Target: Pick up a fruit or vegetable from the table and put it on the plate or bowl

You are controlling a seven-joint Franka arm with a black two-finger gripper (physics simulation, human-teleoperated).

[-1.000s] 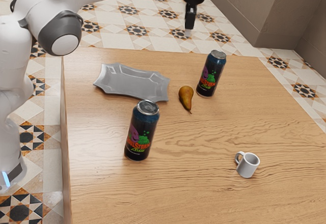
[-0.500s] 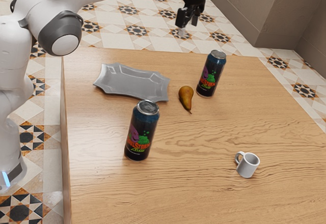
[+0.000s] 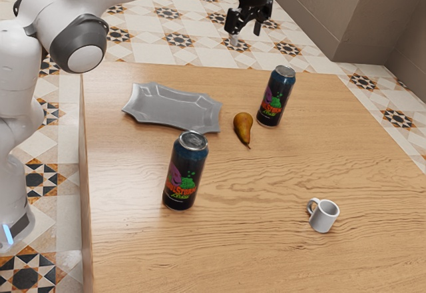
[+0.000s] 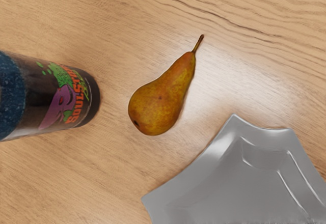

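On the left of the bench (image 3: 266,253), a grey plate (image 3: 172,106); just right of it a pear (image 3: 243,126) lies on its side, stem toward the near edge. A can (image 3: 275,96) stands right of that. Black fingers (image 3: 231,26), spread and empty, hang high above, farther back than the pear.

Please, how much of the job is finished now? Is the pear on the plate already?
Nothing is finished yet: the pear lies on the table, beside the grey plate, not on it. In hand: the gripper hangs high above the table, fingers open and empty. Left: descend, grasp the pear, lift it and set it on the plate.
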